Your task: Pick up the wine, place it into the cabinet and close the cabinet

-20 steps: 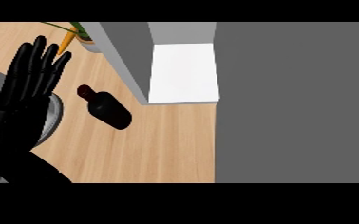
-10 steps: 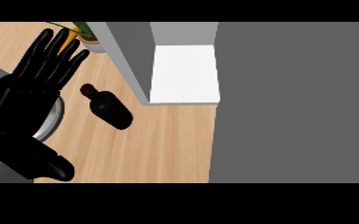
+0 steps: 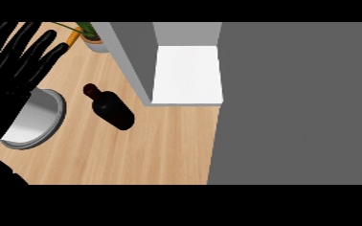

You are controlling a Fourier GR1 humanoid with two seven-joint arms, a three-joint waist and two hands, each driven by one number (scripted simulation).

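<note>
The wine bottle (image 3: 111,108), dark with a dark red neck, stands upright on the wooden counter (image 3: 141,153), neck pointing up. My left hand (image 3: 20,74) is open at the left edge, fingers spread and pointing up. It is apart from the bottle, to its left. The cabinet (image 3: 187,74) stands open to the right of the bottle, showing a white shelf. Its grey door (image 3: 133,57) is swung open on the right, away from the bottle. My right hand does not show.
A round metal plate (image 3: 41,119) lies under my left hand's wrist, left of the bottle. A potted plant (image 3: 92,39) stands at the back beside the cabinet's left side wall. A large grey surface (image 3: 290,105) fills the right side.
My left hand has drifted left toward the view's edge, and less of its thumb shows at the lower left. The bottle has not moved, but the cabinet door has swung slightly left.
</note>
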